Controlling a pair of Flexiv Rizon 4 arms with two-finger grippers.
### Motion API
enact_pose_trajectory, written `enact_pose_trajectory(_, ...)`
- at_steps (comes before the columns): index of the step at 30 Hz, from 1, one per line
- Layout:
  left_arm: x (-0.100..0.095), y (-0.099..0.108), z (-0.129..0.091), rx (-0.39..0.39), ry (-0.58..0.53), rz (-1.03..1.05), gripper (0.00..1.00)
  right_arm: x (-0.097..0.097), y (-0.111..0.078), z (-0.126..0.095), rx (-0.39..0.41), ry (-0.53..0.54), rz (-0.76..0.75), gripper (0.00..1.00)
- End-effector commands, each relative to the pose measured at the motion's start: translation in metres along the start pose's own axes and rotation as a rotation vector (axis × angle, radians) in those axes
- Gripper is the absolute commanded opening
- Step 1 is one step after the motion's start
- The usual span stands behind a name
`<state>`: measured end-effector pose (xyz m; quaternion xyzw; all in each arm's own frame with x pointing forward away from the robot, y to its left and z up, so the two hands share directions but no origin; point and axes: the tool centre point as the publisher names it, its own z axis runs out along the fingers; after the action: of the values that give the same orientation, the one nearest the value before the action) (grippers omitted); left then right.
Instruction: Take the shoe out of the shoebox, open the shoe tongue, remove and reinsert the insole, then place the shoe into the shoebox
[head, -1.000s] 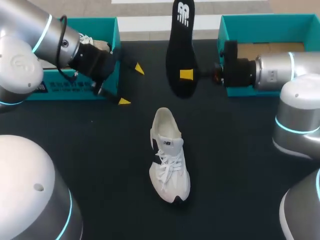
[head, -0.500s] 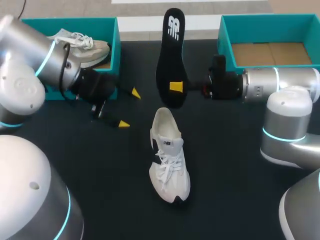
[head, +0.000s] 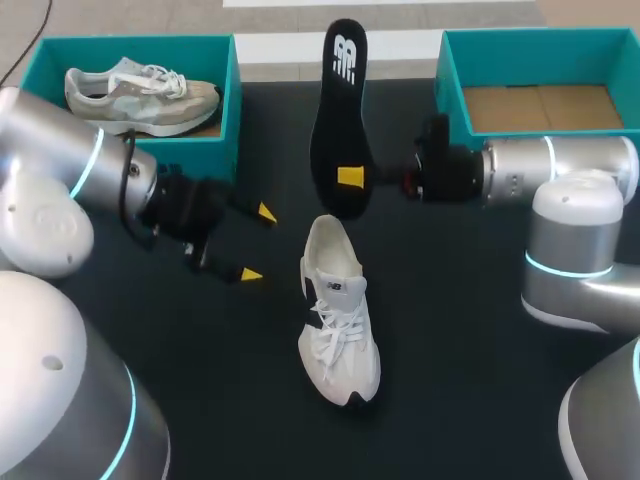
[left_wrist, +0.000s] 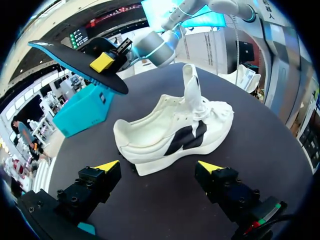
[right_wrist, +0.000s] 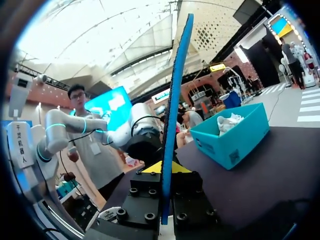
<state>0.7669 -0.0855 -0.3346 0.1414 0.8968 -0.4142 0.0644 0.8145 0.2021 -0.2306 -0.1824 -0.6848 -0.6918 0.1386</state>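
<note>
A white shoe (head: 338, 312) with a black side mark lies on the black table, heel toward the back, its tongue raised (left_wrist: 190, 90). My right gripper (head: 352, 178) is shut on a black insole (head: 337, 110), held up in the air behind the shoe's heel; in the right wrist view the insole (right_wrist: 176, 105) stands edge-on between the fingers. My left gripper (head: 257, 243) is open, low over the table to the left of the shoe's heel. The left wrist view shows the shoe (left_wrist: 170, 132) just ahead of the open gripper (left_wrist: 157, 166).
A teal shoebox (head: 222, 90) at the back left holds a second, grey shoe (head: 140, 95). Another teal shoebox (head: 450, 85) at the back right has only a cardboard floor. The table in front of the shoe is bare.
My left gripper has come down and forward from beside the left box toward the shoe's heel. My right arm shifted the insole slightly leftward, then held still.
</note>
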Motion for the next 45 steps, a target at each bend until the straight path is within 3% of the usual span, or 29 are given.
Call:
enact_pose_trajectory(1,0.008,-0.005,0.003,-0.004,-0.006,-0.009,1.0,-0.006,-0.019,0.007,-0.032,0.02,-0.001,0.0)
enact_pose_trajectory(15,0.003,-0.013,0.023,0.038,-0.025,-0.056,1.0,-0.005,-0.051,0.02,-0.01,0.103,0.01,0.0)
enact_pose_trajectory(17,0.001,-0.014,0.025,0.042,-0.029,-0.064,1.0,-0.003,-0.057,0.018,0.006,0.065,0.03,0.0)
enact_pose_trajectory(31,-0.001,-0.021,0.036,0.064,-0.053,-0.102,1.0,-0.003,-0.057,0.018,0.006,0.065,0.03,0.0)
enact_pose_trajectory(45,-0.006,-0.022,0.039,0.05,-0.058,-0.147,1.0,-0.008,-0.081,0.023,-0.015,0.085,0.042,0.0)
